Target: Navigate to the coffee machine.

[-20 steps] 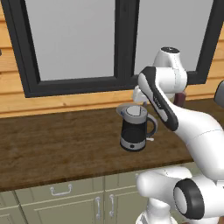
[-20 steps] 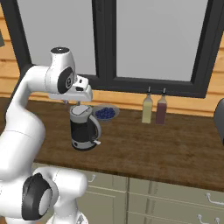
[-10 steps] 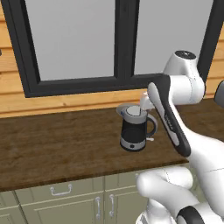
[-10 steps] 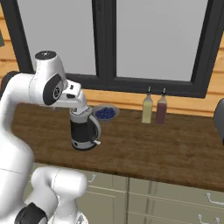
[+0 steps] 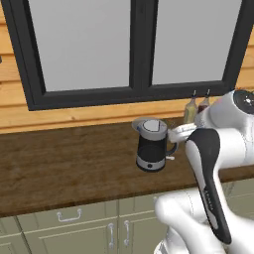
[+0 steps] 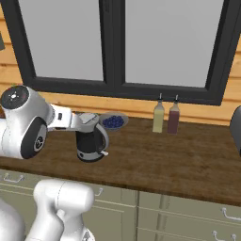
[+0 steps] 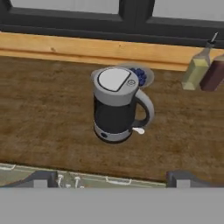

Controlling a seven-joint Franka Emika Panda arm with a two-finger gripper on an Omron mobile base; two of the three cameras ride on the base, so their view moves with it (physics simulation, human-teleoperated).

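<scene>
Left base view: a wooden bench (image 5: 59,168) is seen running under a dark-framed window (image 5: 134,49). A black kettle (image 5: 151,144) with a grey lid stands on it, just left of the white arm. Two bottles (image 5: 196,108) are partly seen at the wall behind the arm. No coffee machine can be made out here.

Right base view: the kettle (image 6: 92,141) is seen just right of the arm's upper joint, with a small bowl of blueberries (image 6: 113,121) behind it and two bottles (image 6: 165,117) further right. A dark rounded shape (image 6: 236,127) is cut off by the right edge; what it is cannot be told. The coffee machine is judged to lie beyond the frame, and which way cannot be told.

Hand view: the kettle (image 7: 116,105) is looked down on, far of the claw (image 7: 113,178). The two fingertips (image 7: 41,178) are held wide apart, with nothing gripped.
</scene>
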